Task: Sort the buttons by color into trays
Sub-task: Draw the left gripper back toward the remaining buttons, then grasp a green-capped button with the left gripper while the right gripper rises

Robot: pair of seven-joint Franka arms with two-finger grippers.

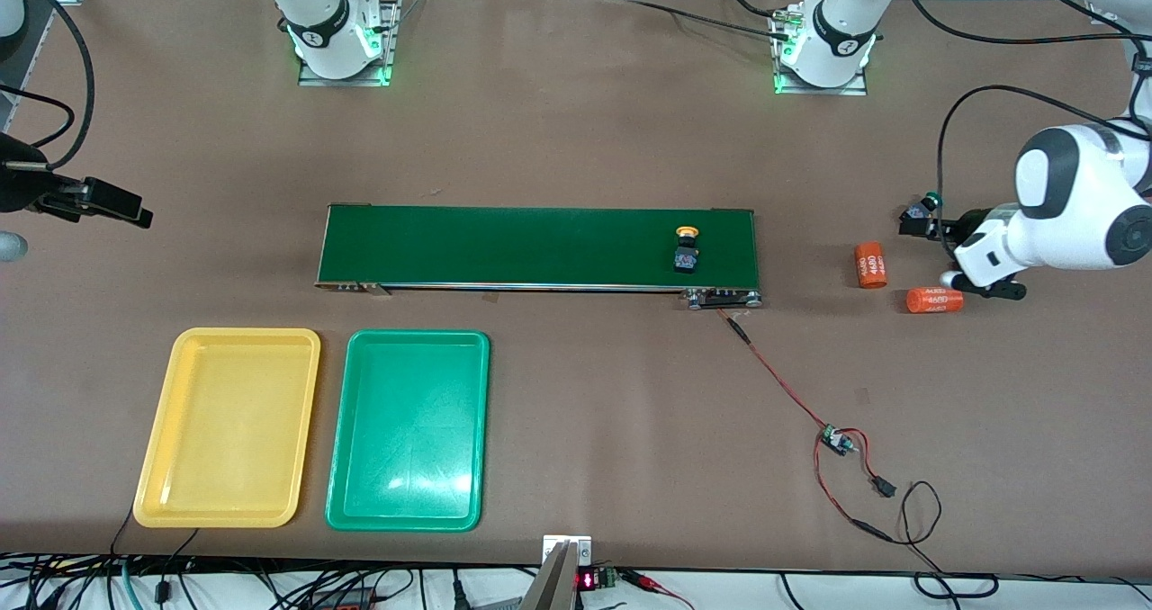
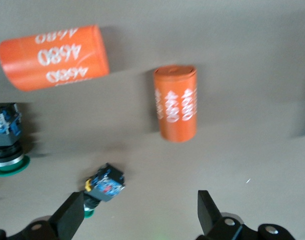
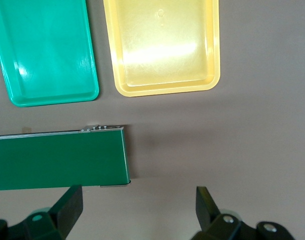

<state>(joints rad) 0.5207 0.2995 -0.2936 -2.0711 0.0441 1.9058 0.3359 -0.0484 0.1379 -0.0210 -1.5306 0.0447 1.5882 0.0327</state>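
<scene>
Left wrist view shows the left gripper (image 2: 137, 212) hanging with jaws spread and empty over a green-capped button (image 2: 103, 186) lying just beside one fingertip, so the pick seems about to begin, needing a shift to straddle it; the right gripper (image 3: 137, 210), also released, waits over bare table beside the conveyor belt (image 3: 57, 159), the yellow tray (image 3: 162, 47) and green tray (image 3: 42, 50) empty.

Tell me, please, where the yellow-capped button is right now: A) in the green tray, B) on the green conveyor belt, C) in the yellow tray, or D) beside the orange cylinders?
B: the yellow-capped button sits on the conveyor belt, toward the left arm's end; both trays are empty.
</scene>
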